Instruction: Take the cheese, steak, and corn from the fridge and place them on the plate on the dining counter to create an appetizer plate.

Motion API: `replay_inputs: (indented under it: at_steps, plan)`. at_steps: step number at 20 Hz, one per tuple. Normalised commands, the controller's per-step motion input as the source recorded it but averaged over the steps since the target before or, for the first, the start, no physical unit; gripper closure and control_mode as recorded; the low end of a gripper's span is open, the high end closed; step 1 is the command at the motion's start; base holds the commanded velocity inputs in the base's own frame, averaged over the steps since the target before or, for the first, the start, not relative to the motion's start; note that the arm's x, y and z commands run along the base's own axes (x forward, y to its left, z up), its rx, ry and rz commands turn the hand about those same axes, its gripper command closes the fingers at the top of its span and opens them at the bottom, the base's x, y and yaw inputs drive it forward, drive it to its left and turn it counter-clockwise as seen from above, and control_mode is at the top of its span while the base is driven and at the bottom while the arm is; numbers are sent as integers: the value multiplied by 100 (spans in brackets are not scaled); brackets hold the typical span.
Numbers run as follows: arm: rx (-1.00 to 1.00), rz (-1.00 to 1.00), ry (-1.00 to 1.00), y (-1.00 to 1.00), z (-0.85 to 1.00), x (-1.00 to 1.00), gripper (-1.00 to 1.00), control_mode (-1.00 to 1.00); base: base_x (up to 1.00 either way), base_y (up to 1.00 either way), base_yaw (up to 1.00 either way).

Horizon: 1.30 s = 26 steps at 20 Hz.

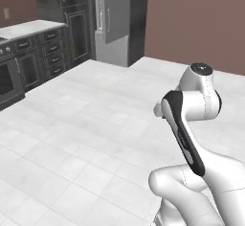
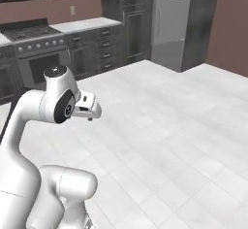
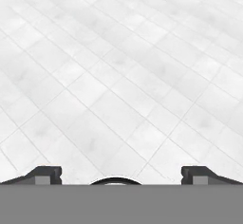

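The fridge [image 1: 113, 23] stands far off at the back of the room, a grey steel front with its doors shut and a small dark panel high up; it is also at the upper right [image 2: 170, 20] in the right base view. My gripper [image 3: 122, 175] is open, with its two dark fingertips wide apart and nothing between them, and it points down at bare white floor tiles. The arm is folded close above the base, its white hand [image 2: 87, 106] held low. The cheese, steak, corn, plate and dining counter are out of view.
Dark wood-grain cabinets [image 1: 72, 24] run left of the fridge, with a white countertop [image 1: 28, 28] and drawers below. A stove with an oven [image 2: 36, 53] sits along that wall. A brown wall [image 1: 196, 24] rises right of the fridge. A white tiled floor [image 1: 86, 115] lies between me and the fridge.
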Motion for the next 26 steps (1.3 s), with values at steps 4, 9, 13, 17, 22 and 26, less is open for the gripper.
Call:
replay_inputs:
  at_steps: [4, 9, 13, 17, 22, 26]
  plan:
    - [0, 0, 0, 0, 0, 0, -100, 100, 100, 24, 28]
    - [0, 0, 0, 0, 0, 0, -100, 100, 100, 21, 20]
    - [0, 0, 0, 0, 0, 0, -100, 100, 100, 13, -1]
    - [0, 0, 0, 0, 0, 0, -100, 100, 100, 6, -19]
    - [0, 0, 0, 0, 0, 0, -100, 100, 100, 19, -37]
    - [0, 0, 0, 0, 0, 0, -100, 100, 100, 43, -38]
